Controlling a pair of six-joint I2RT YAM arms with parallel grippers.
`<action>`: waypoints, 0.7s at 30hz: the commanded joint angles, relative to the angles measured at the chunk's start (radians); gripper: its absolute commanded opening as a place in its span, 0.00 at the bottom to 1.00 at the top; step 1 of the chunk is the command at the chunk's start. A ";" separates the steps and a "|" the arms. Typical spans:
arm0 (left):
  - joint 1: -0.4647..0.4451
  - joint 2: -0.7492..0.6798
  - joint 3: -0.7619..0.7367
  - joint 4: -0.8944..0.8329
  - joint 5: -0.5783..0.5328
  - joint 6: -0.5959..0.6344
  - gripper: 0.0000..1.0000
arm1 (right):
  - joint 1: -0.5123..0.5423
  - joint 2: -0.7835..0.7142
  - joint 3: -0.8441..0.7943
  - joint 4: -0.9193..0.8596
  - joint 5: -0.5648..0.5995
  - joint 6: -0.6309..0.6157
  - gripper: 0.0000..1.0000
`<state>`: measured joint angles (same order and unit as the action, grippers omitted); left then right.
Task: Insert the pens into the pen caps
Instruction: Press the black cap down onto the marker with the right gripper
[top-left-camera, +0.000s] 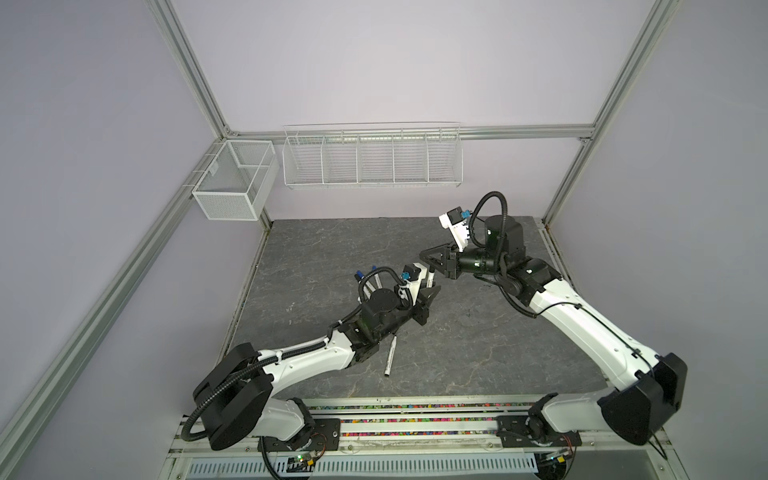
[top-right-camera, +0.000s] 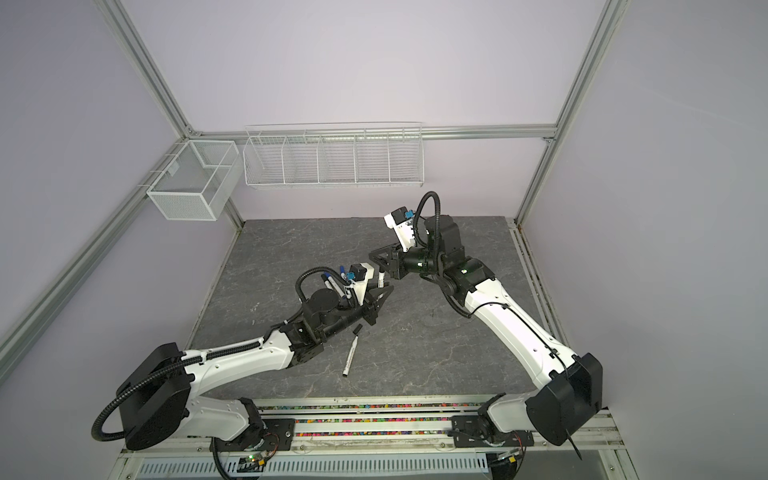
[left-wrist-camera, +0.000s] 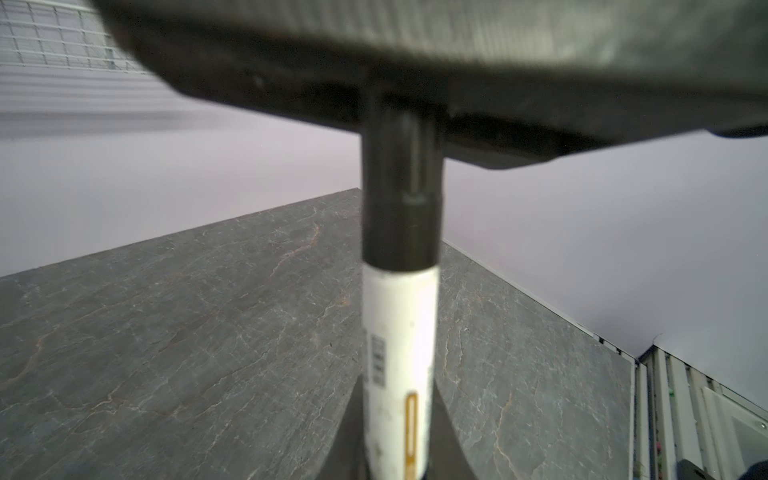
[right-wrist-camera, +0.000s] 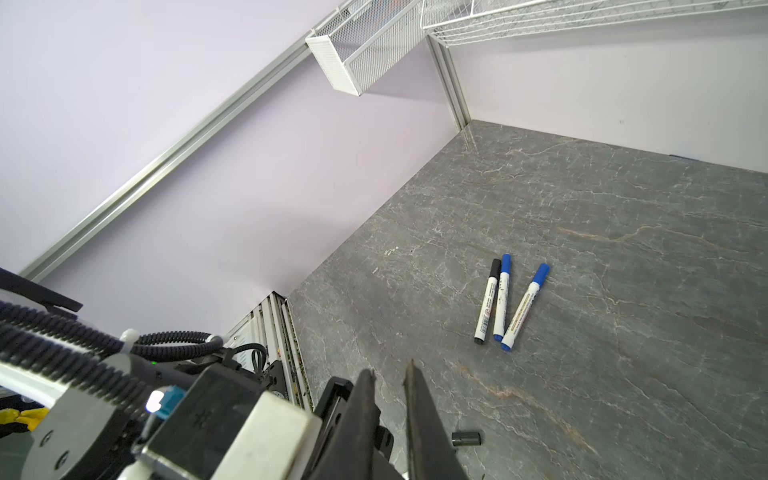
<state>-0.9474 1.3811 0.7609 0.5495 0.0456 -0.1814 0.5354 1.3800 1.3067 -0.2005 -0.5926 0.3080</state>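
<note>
One pen (top-left-camera: 390, 355) lies loose on the grey bench (top-left-camera: 457, 353), nearest to the front edge and beside the left arm. A short black cap (top-right-camera: 357, 329) lies alone just beside its far end; I cannot tell whether the two touch.

Behind them the left hand (top-right-camera: 383, 291) is clamped on a second pen (top-right-camera: 380, 277) and holds it pointing up and away. In the left wrist view this pen has a white printed barrel, and another black cap (left-wrist-camera: 399, 208) sits on its upper end. The top of that cap disappears behind a dark blurred shape.

The right hand (top-left-camera: 424, 254) hangs just above and behind this pen. In the right wrist view its fingers (right-wrist-camera: 361, 407) are apart with nothing between them; I cannot tell whether they touch the cap.

Further back, partly hidden by the left arm in both top views, three capped pens (right-wrist-camera: 502, 299) lie close side by side on the bench. One has a black cap and two have blue caps.

On the far walls hang a mesh basket (top-left-camera: 232, 183) and a wire rack (top-left-camera: 372, 160).
</note>
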 joint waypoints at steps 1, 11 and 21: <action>0.030 -0.050 0.134 0.142 0.198 -0.077 0.00 | -0.023 0.021 -0.065 -0.058 -0.125 0.030 0.08; 0.174 -0.076 0.233 0.319 0.387 -0.248 0.00 | -0.050 0.075 -0.059 -0.195 -0.323 -0.001 0.08; 0.342 -0.108 0.206 0.510 0.342 -0.378 0.00 | -0.052 0.061 -0.057 -0.388 -0.169 -0.105 0.07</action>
<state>-0.7151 1.3781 0.8436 0.5434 0.5926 -0.4496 0.4553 1.4185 1.3392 -0.1562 -0.7090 0.2756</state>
